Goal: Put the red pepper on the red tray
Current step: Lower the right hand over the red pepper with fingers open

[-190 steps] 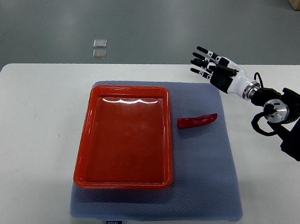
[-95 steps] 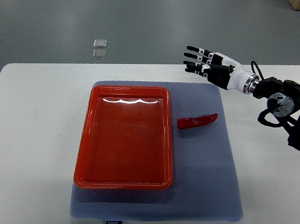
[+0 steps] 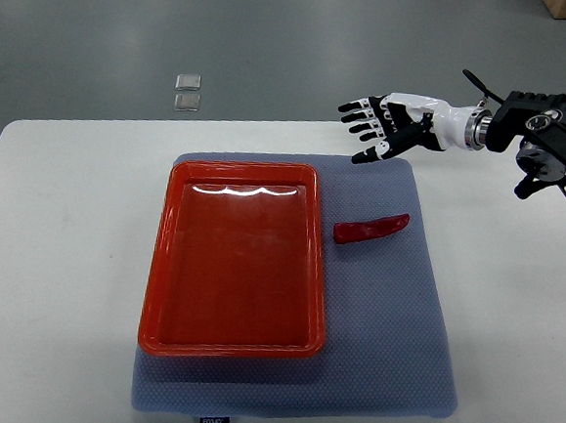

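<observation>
A red pepper [image 3: 372, 228] lies on the blue-grey mat [image 3: 391, 328], just right of the red tray [image 3: 236, 259]. The tray holds nothing. My right hand [image 3: 376, 129] comes in from the right edge and hovers above the mat's far edge, well beyond the pepper. Its fingers [image 3: 355, 108] are spread and hold nothing. The left arm does not show.
The mat lies on a white table [image 3: 64, 253]. Two small clear squares [image 3: 187, 90] lie on the grey floor beyond the table's far edge. My right forearm [image 3: 548, 144] hangs over the table's far right corner.
My right hand has rotated, fingers now pointing left and down, while the forearm swung up toward the far right. The pepper and tray have not moved.
</observation>
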Controlling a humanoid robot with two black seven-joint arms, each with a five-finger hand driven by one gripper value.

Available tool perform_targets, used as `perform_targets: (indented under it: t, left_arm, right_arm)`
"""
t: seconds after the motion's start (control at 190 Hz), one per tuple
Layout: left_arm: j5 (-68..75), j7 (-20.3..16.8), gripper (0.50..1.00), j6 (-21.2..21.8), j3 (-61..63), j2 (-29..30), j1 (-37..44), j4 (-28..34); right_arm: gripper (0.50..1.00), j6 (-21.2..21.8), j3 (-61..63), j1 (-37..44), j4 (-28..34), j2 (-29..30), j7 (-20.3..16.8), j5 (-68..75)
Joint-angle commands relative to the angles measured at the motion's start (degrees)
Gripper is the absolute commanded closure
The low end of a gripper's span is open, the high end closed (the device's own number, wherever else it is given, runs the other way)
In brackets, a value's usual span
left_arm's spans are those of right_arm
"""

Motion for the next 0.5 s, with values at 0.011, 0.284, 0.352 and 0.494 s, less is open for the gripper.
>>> perform_targets:
  t: [0.011, 0.284, 0.352, 0.494]
  left_arm:
    - [0.0, 0.0, 0.500, 0.0, 0.0, 0.0, 0.0, 0.0]
    - [0.0, 0.0, 0.500, 0.0, 0.0, 0.0, 0.0, 0.0]
    - [0.0, 0.0, 0.500, 0.0, 0.0, 0.0, 0.0, 0.0]
    - [0.0, 0.0, 0.500, 0.0, 0.0, 0.0, 0.0, 0.0]
  right_arm:
    - [0.591, -0.1, -0.4, 0.3, 4.4, -1.6, 0.6, -11.6]
    - [0.591, -0.6, -8.4, 1.3, 14.2, -6.0, 1.8, -25.2]
    - [0.591, -0.7, -12.3, 1.7, 17.5, -7.4, 2.3, -26.0]
    - [0.591, -4.6, -15.4, 1.4, 19.3, -7.0, 2.3, -26.7]
